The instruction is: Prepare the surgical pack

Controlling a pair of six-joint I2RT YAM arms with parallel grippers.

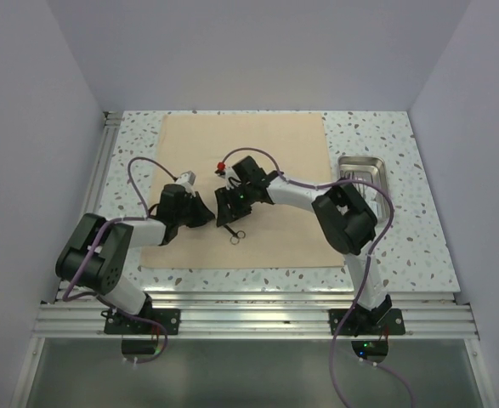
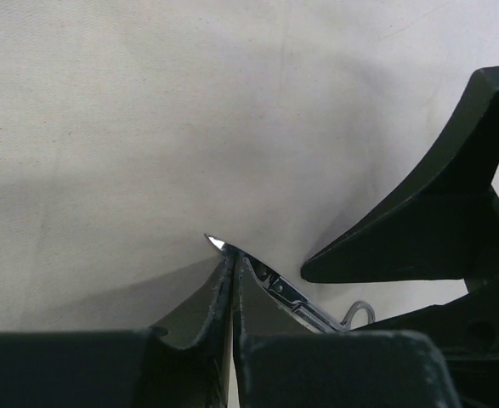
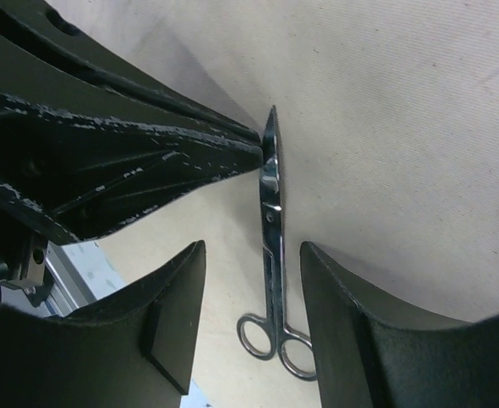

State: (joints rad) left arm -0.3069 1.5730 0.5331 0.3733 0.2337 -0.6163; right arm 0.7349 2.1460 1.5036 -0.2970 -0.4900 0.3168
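While flat on cloth (image 3: 402, 127), scissors (image 3: 271, 229) tips-first in left gripper (image 2: 232, 262)

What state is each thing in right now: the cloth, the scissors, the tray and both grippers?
Cloth sheet: spread flat, unfolded.
Scissors: blades closed, on the cloth, tip pinched.
Steel tray: upright beside the cloth, partly hidden.
Left gripper: shut on the scissors' tip.
Right gripper: open, fingers either side of the scissors, not gripping.

Lab test cell: white walls (image 1: 28, 102), aluminium rails (image 1: 258, 319)
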